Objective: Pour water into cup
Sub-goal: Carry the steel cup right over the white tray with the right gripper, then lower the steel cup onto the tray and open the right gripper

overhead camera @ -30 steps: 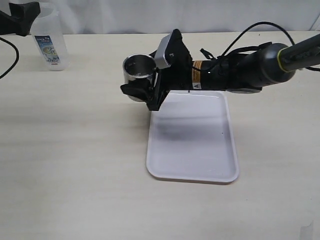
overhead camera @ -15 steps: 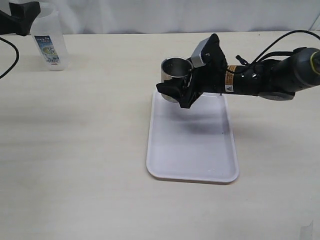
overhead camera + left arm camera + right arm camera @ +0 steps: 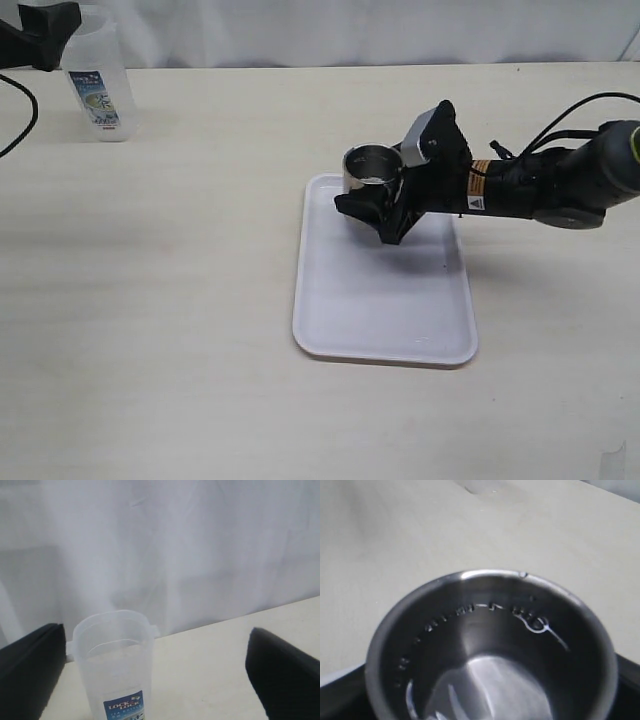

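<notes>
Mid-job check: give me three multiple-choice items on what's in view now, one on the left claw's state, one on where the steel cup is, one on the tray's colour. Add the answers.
1. How does the left claw stand?
A. Open, a finger on either side of the plastic container
B. Shut on the container
C. Shut, holding nothing

2. Where is the cup?
A. Beside the plastic container
B. In the left claw
C. In the right claw, at a far corner of the tray

3. What colour is the tray?
A. Blue
B. White
C. Black

Answers:
1 A: the left wrist view shows the two fingers wide apart, with the container between them.
2 C: the exterior view shows the right claw closed round the cup at the tray's far corner.
3 B: the tray is plain white all over.
</notes>
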